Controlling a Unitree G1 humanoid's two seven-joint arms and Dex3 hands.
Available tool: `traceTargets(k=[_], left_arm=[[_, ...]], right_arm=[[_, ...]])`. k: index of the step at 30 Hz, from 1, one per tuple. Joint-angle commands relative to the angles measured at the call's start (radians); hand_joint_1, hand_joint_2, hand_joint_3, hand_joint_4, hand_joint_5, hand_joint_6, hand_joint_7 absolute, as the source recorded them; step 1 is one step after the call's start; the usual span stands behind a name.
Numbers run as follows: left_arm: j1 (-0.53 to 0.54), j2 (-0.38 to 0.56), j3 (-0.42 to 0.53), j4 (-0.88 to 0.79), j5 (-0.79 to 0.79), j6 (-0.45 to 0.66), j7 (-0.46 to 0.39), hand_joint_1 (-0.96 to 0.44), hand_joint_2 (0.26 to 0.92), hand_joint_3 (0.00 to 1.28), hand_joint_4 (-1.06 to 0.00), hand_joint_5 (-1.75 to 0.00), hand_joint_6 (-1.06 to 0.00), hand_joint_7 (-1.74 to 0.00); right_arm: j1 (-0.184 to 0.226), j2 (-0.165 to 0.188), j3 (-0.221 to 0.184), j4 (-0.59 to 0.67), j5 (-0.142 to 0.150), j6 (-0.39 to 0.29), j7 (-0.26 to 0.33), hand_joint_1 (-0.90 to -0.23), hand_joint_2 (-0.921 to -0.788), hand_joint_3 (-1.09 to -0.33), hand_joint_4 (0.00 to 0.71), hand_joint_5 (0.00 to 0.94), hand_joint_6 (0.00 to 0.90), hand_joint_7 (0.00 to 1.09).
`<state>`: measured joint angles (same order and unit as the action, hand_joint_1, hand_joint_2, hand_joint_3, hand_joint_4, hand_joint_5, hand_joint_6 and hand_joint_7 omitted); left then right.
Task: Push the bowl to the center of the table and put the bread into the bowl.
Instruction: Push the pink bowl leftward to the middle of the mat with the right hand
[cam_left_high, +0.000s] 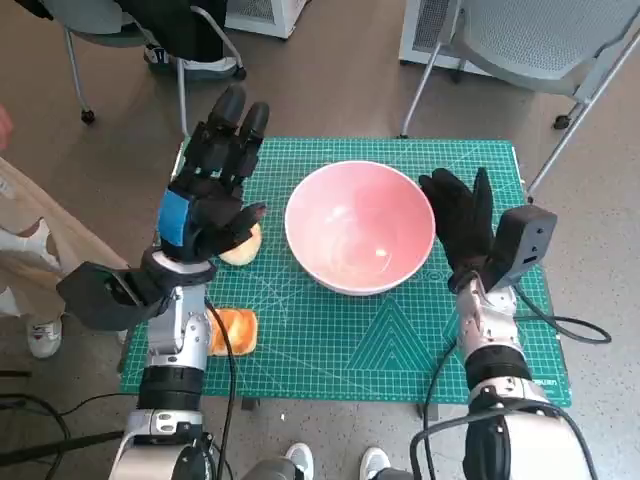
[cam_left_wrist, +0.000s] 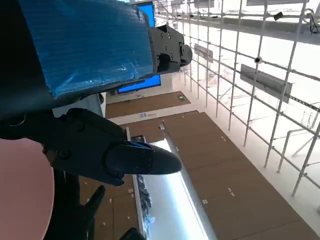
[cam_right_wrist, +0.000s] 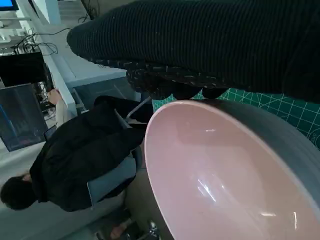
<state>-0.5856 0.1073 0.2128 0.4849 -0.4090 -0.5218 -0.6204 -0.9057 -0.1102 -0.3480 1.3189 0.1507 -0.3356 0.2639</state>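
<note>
We see a wide pink ceramic-looking bowl (cam_left_high: 360, 227) sitting near the middle of the green gridded cutting mat (cam_left_high: 330, 345), so we judge the push about done and the bread step in hand. Our gloved right hand (cam_left_high: 462, 220) hovers beside the bowl's rim, fingers spread, holding nothing. Our blue-taped left hand (cam_left_high: 212, 190) hovers with its fingers extended and nothing in them above a pale round bread roll (cam_left_high: 243, 247) just left of the bowl; a toasted orange bread piece (cam_left_high: 233, 330) lies nearer the table's front edge. Next, we reckon, the left hand must lower and close on a bread. The right wrist view shows a dark-clothed seated person (cam_right_wrist: 75, 160) beyond the bowl; the left wrist view shows mostly ceiling, no bread.
</note>
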Motion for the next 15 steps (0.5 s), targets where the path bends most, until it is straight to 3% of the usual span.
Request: traceTargets(k=[1, 9, 15], left_arm=[[0.016, -0.005, -0.005, -0.019, -0.003, 0.006, 0.005, -0.57, 0.921, 0.23, -0.10, -0.01, -0.16, -0.14], [0.025, -0.001, -0.005, -0.033, -0.006, 0.013, 0.005, -0.58, 0.921, 0.22, -0.10, -0.01, -0.15, -0.14], [0.036, 0.004, -0.002, -0.059, -0.013, 0.024, 0.003, -0.58, 0.921, 0.22, -0.10, -0.01, -0.15, -0.15]], right_arm=[[0.003, -0.011, 0.003, 0.009, -0.009, 0.008, 0.004, -0.688, -0.921, -0.709, 0.220, 0.003, 0.275, 0.12], [-0.012, -0.058, 0.004, -0.017, -0.009, -0.058, 0.000, -0.669, -0.921, -0.745, 0.232, 0.007, 0.285, 0.12], [-0.017, -0.057, 0.009, -0.081, 0.005, -0.186, 0.011, -0.598, -0.921, -0.806, 0.243, 0.009, 0.288, 0.12]])
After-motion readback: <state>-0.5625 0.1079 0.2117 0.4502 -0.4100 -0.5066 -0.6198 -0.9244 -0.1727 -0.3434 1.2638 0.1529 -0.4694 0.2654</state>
